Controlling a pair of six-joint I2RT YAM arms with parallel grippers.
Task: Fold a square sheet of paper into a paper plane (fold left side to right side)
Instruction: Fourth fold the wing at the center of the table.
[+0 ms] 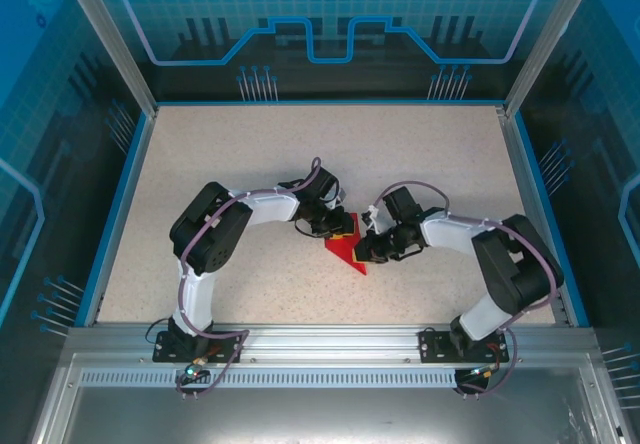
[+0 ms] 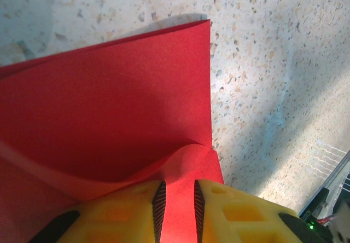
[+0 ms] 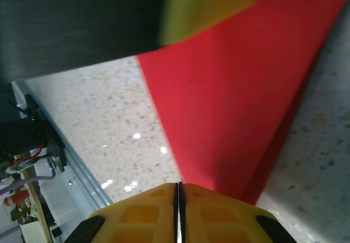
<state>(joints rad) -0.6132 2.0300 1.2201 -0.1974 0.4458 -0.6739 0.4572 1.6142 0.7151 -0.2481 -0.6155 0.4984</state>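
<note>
The red sheet of paper (image 1: 343, 252) lies folded into a pointed shape at the table's middle, between both grippers. In the left wrist view the sheet (image 2: 109, 100) shows two layers, and the upper one curls up towards my left gripper (image 2: 176, 187). That gripper's yellow fingers stand slightly apart, with red paper showing in the gap. From above, the left gripper (image 1: 338, 226) sits at the sheet's upper edge. My right gripper (image 1: 368, 249) is on the sheet's right side. Its jaws (image 3: 179, 187) are closing on the edge of the sheet (image 3: 235, 106), which rises off the table.
The speckled tabletop (image 1: 250, 164) is ringed by a blue rim and glass walls. A metal rail (image 1: 320, 339) runs along the near edge. The left gripper's yellow finger (image 3: 208, 2) and dark body loom blurred at the top of the right wrist view.
</note>
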